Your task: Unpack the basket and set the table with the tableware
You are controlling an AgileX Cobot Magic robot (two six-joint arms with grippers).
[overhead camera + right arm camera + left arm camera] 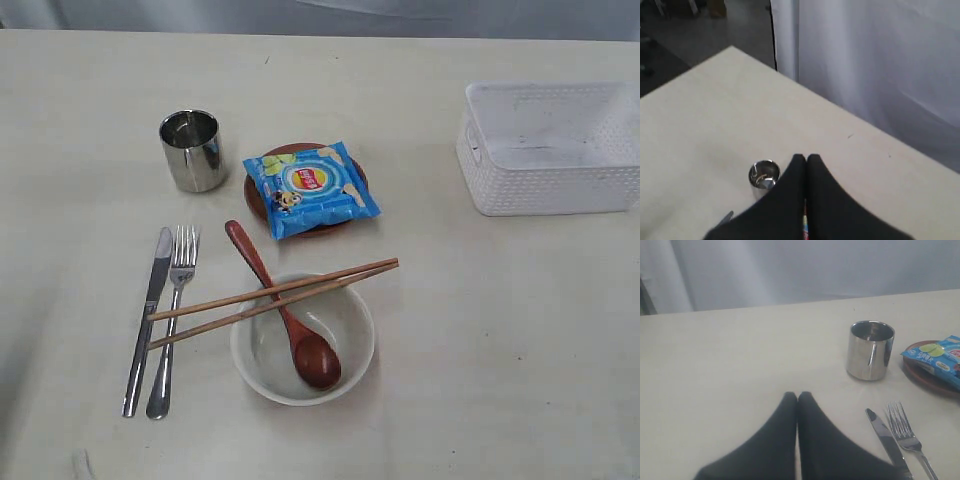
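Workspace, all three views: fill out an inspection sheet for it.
Surface: table, pale cream, faint wood grain; no spills seen.
Job's things: basket on the exterior view's right, nothing in it; cup upright; knife and fork side by side; bowl with the spoon in it; chopsticks laid across bowl and spoon, reaching over the knife and fork; plate under the packet.
Clutter: blue snack packet lying on the plate.
Grippers: left gripper and right gripper both shut, holding nothing.
Cables: nothing seen.
Surroundings: pale curtain behind the table; dark floor beyond.
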